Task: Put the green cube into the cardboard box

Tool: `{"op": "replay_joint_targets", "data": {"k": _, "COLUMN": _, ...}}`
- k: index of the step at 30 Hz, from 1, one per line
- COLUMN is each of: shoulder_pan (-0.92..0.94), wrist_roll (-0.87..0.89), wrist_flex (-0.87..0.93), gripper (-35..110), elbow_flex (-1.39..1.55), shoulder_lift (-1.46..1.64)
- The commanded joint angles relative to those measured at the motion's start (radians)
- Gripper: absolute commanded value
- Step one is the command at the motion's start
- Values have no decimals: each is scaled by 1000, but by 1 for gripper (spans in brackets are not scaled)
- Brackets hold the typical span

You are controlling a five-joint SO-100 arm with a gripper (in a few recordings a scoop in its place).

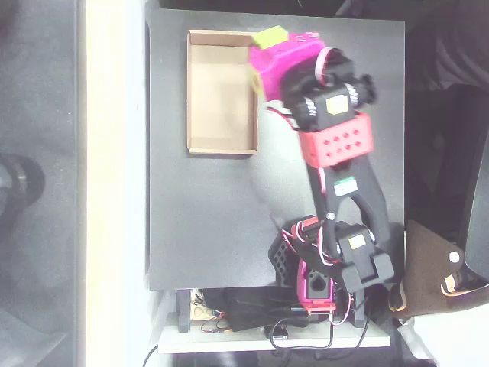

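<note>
The green cube point(270, 35) is a small lime block at the tip of my magenta gripper point(276, 44), which is shut on it. Cube and gripper hover at the far right corner of the cardboard box point(221, 126), just over its right wall. The box is a shallow tan tray with nothing inside, lying on the dark table to the left of the arm. A small yellowish patch on the gripper's left side point(256, 81) belongs to the gripper itself. The gripper body hides how the jaws meet the cube.
The arm's red and black links point(336, 141) run from the base point(328, 264) at the table's near edge up to the gripper. The dark table point(206, 222) ends just beyond the box at the left and far sides. Cables lie on a shelf below the base.
</note>
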Motion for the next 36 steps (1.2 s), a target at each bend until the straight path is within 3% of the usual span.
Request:
{"op": "replay_joint_targets", "data": {"k": 1, "shoulder_pan": -54, "wrist_roll": 0, "wrist_flex": -2, "gripper": 4, "elbow_flex": -17, "shoulder_lift": -41}}
{"op": "replay_joint_targets", "data": {"k": 15, "shoulder_pan": -141, "wrist_roll": 8, "wrist_flex": -129, "gripper": 4, "elbow_flex": -12, "shoulder_lift": -319}}
{"op": "replay_joint_targets", "data": {"k": 36, "shoulder_pan": -143, "wrist_roll": 2, "wrist_flex": -132, "gripper": 5, "elbow_flex": -17, "shoulder_lift": -511}}
